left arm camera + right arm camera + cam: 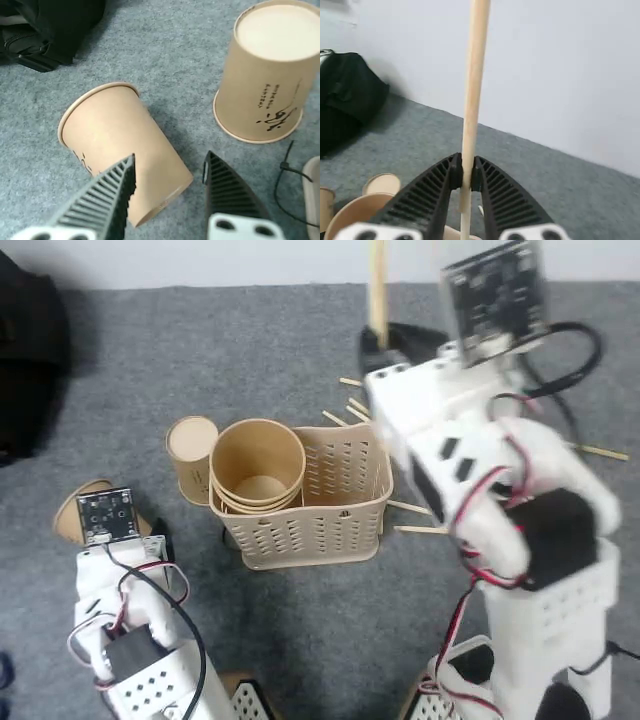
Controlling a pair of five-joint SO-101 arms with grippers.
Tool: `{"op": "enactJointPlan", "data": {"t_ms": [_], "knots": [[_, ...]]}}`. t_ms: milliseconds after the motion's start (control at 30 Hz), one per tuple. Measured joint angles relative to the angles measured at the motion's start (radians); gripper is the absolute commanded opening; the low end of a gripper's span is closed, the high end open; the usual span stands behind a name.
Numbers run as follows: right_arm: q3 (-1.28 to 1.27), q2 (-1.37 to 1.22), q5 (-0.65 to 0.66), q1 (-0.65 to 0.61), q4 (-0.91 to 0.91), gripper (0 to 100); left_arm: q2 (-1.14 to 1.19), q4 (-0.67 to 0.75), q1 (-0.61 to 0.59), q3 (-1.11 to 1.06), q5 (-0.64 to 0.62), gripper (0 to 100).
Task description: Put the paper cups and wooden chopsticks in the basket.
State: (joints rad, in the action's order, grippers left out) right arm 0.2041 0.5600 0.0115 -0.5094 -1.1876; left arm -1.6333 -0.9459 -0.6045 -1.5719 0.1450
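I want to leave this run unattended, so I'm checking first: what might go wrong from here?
1. The right gripper pinches the chopstick near one end, so the long upright part may pivot or slip on the way to the basket.
2. The lying cup at the open left gripper is on its side; it may roll away or get crushed on closing.

Tan paper cups (125, 150), beige slotted basket (320, 530), pale wooden chopstick (475, 75), grey carpet (250, 350), black bag (30, 350)

Upright chopstick (379, 285) cut by the edge; tipped cup (68, 518) half behind left arm (125, 580).
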Motion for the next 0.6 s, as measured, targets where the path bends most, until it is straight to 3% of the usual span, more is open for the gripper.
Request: {"op": "enactJointPlan", "data": {"t_ms": [300, 600], "knots": [[-0.586, 0.219, 0.009, -0.072, 0.364, 0.7, 0.000, 0.000, 0.000, 0.000, 0.000, 21], [-0.970, 0.517, 0.009, -0.083, 0.460, 0.7, 0.000, 0.000, -0.002, 0.000, 0.000, 21]]}}
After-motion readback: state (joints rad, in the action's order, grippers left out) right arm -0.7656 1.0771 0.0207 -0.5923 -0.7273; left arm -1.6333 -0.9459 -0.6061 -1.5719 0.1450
